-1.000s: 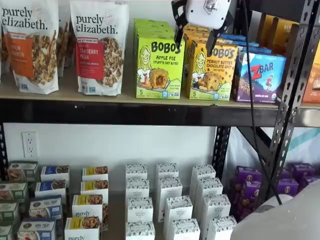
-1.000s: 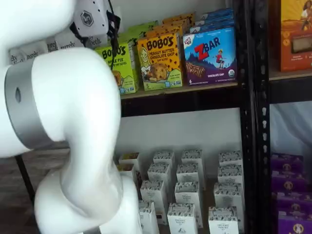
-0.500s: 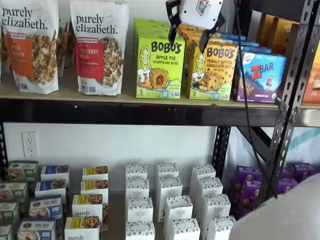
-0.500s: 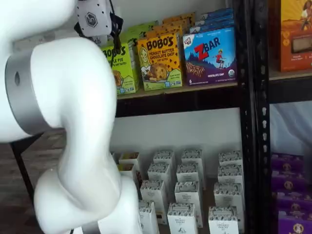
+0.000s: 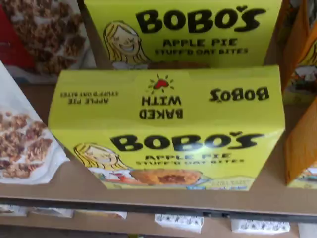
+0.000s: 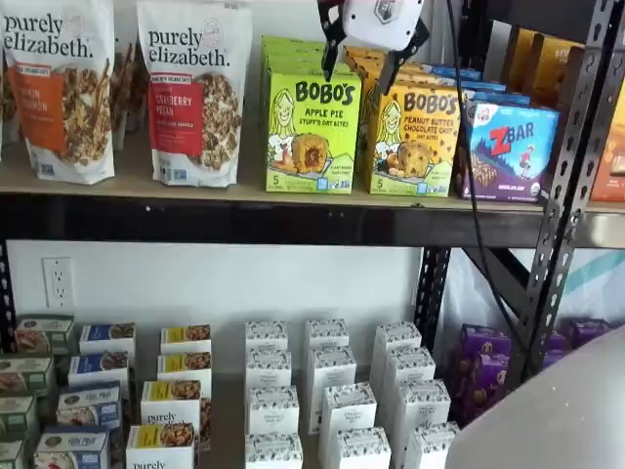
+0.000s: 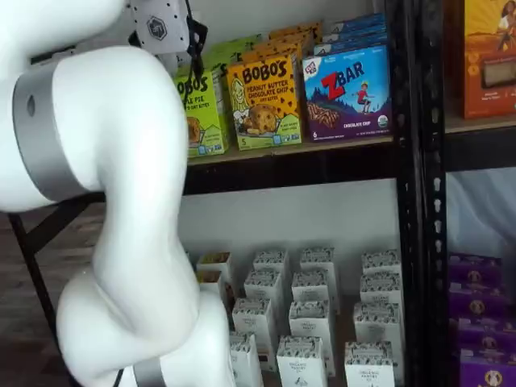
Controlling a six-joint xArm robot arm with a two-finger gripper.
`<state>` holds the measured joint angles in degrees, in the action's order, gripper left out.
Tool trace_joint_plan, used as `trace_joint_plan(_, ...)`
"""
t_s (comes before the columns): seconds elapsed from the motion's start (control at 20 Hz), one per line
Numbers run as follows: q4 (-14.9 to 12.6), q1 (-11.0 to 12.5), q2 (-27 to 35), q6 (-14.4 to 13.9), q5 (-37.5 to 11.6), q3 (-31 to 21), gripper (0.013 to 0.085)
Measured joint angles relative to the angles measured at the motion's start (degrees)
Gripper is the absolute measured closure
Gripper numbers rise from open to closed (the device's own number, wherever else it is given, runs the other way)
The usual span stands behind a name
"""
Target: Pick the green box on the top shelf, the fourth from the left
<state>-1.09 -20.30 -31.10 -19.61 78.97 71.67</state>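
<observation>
Since the picture a second ago the gripper (image 6: 359,61) has climbed and drifted left in a shelf view: its white body is now partly cut off by the top edge, and its two black fingers (image 6: 329,54) hang over the gap between the green and the yellow-orange cartons instead of in front of the yellow-orange one. The jaws stand wide apart with a plain gap between them, and they hold nothing. The white arm (image 7: 105,201) also fills more of the left side than before, covering more of the green carton's front.

The green box (image 6: 312,131) stands upright at the front edge of the top shelf (image 6: 244,220), heading a row of like green cartons that runs toward the far wall (the wrist view shows one more right behind it). In the wrist view the green box (image 5: 168,126) is seen from above and in front, its lid and face both showing. Just to its right stands the yellow-orange Bobo's carton (image 6: 414,139), touching or nearly so, and right of that the blue ZBar box (image 6: 508,149). To its left, with a little bare board between, stands the cranberry pecan granola pouch (image 6: 193,90), then another granola pouch (image 6: 57,88). The lower level holds rows of small white boxes (image 6: 347,405).
</observation>
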Motion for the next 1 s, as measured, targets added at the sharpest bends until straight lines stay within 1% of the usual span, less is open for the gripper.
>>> trace_joint_plan(0.25, -0.94, -0.49, 1.83, -0.45, -0.28, 2.53, 0.0130)
trace_joint_plan(0.4, -0.51, -0.79, 2.94, -0.60, -0.38, 3.96, 0.0130)
trace_joint_plan(0.55, -0.36, -1.50, 4.41, -1.29, 0.78, 5.72, 0.0130)
trace_joint_plan(0.7, 0.62, -1.88, 5.95, -1.58, 1.24, 7.16, 0.0130)
trace_joint_plan(1.0, 0.96, -1.65, 8.58, -1.61, 3.21, 9.64, 0.0130)
